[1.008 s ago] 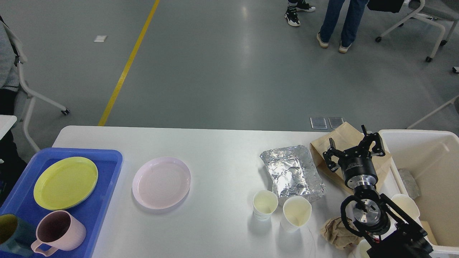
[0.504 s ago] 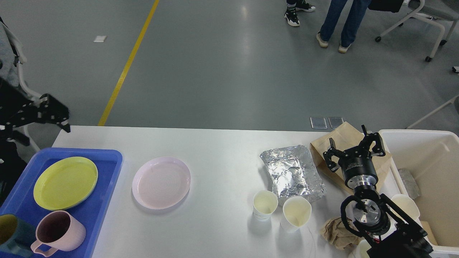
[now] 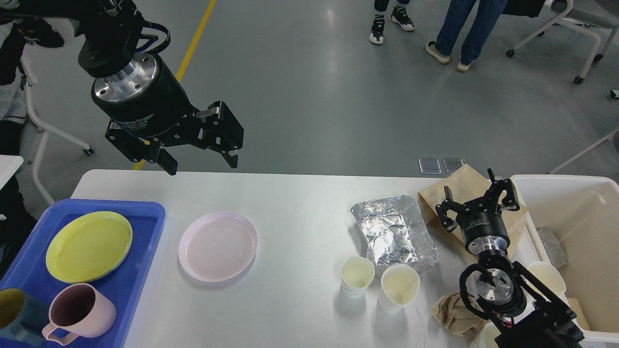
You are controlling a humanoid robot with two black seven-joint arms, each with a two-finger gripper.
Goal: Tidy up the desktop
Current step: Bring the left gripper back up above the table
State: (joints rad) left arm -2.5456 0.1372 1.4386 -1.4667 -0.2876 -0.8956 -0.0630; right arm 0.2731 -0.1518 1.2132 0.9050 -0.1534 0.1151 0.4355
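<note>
1. Nearest me, at the lower left, the blue tray (image 3: 145, 227) sits on the desktop (image 3: 300, 203), the wide white tabletop filling the lower half of the view; it holds a pink mug (image 3: 80, 314), a dark teal cup (image 3: 14, 314) and a yellow-green plate (image 3: 88, 246).
2. At the lower right a crumpled brown napkin (image 3: 449, 311) lies just beside my right arm; two paper cups (image 3: 357, 275) stand side by side near the front edge.
3. Midway back a pink plate (image 3: 217, 245) rests just right of the tray; a foil container (image 3: 394, 232) lies behind the cups.
4. My right gripper (image 3: 476, 198) hangs over a brown paper bag (image 3: 464, 186), fingers spread, holding nothing; the cream bin (image 3: 599, 183) stands at the right end.
5. Farthest, my left gripper (image 3: 200, 154) hovers above the back left edge of the desktop, fingers parted and empty.
</note>
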